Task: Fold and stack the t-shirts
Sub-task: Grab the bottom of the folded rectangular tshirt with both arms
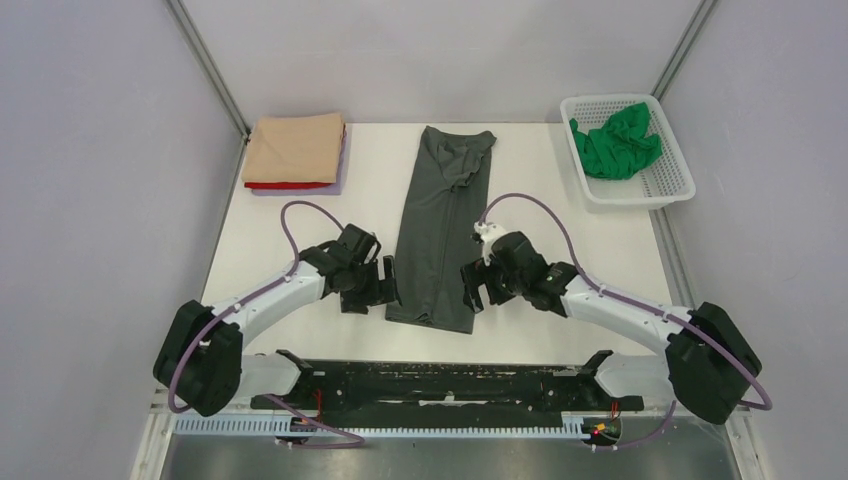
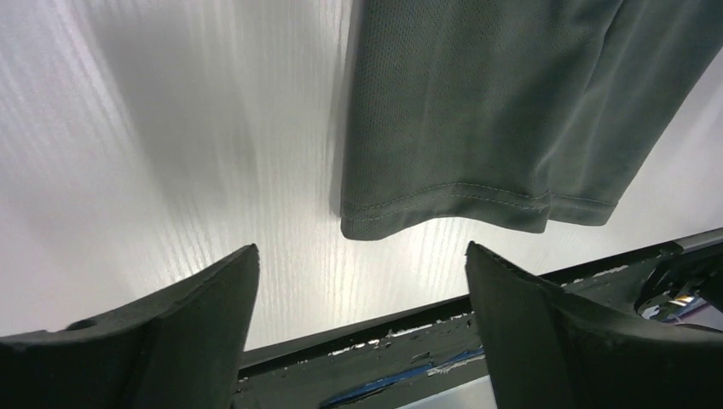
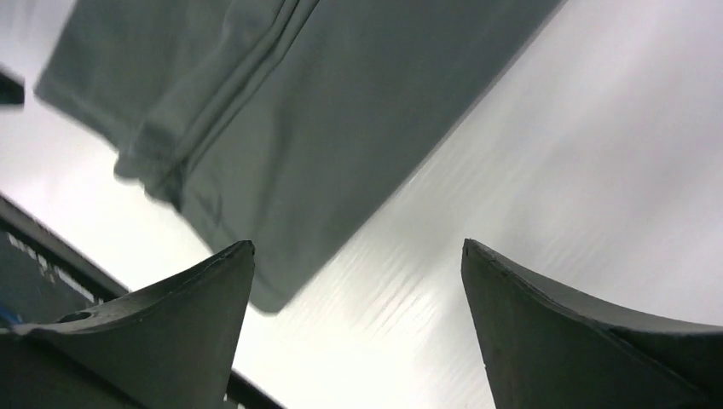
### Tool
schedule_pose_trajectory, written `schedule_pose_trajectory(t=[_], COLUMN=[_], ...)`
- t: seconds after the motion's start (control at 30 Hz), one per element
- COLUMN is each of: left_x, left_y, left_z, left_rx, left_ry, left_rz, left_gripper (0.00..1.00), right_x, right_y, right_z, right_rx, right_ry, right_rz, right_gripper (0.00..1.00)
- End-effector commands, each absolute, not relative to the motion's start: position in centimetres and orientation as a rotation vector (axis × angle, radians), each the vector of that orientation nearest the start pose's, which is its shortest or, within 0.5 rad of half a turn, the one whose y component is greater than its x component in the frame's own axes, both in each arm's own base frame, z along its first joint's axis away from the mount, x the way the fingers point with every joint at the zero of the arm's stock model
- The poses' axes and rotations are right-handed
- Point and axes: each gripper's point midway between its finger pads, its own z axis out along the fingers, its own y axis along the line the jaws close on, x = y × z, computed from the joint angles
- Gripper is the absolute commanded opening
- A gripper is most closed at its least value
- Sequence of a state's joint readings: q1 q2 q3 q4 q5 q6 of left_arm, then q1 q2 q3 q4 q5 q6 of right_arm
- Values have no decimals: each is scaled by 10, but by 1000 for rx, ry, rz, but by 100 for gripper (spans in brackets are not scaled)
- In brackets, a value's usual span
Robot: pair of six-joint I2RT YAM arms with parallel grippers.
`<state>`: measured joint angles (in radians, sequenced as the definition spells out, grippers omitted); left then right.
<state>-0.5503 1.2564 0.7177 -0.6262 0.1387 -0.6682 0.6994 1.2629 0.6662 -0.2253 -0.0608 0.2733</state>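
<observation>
A robotics lab test cell. A white worktop (image 1: 370, 170) is boxed in by plain pale grey wall panels (image 1: 100, 150) joined by bare aluminium frame posts (image 1: 210, 70). Two black-and-white robot arms, the left arm (image 1: 270, 300) and the right arm (image 1: 620, 305), are bolted to a black mounting rail (image 1: 440, 380) at the near edge. Purple cables (image 1: 284, 225) loop from them. A slotted white cable duct (image 1: 400, 428) runs below the rail. Laundry props sit at the far end of the worktop: folded t-shirts (image 1: 295, 148) in a neat stack and a white mesh basket (image 1: 672, 175).
</observation>
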Motion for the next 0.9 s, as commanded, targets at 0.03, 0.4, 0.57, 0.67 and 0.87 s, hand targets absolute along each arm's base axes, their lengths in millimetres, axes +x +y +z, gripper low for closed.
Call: schedule_pose_trajectory(t=[0.03, 0.4, 0.57, 0.67, 0.87], left_x=[185, 176, 172, 165, 161], left_y=[-185, -199, -208, -205, -196], left_z=[44, 20, 14, 8, 21], left_rx=[-73, -75, -45, -31, -29], left_ry=[2835, 2902, 2931, 2961, 2936], left_rz=[-597, -699, -751, -725, -660], left_gripper=[83, 58, 44, 28, 5], right_x=[183, 152, 154, 154, 145], right_y=[223, 243, 237, 229, 239], right_z=[58, 28, 12, 5, 3], right_rx=[-721, -972, -968, -892, -901], right_ry=[2423, 2390, 2403, 2413, 2377], right_rz=[473, 455, 376, 349, 444], right_gripper=[91, 76, 63, 53, 21])
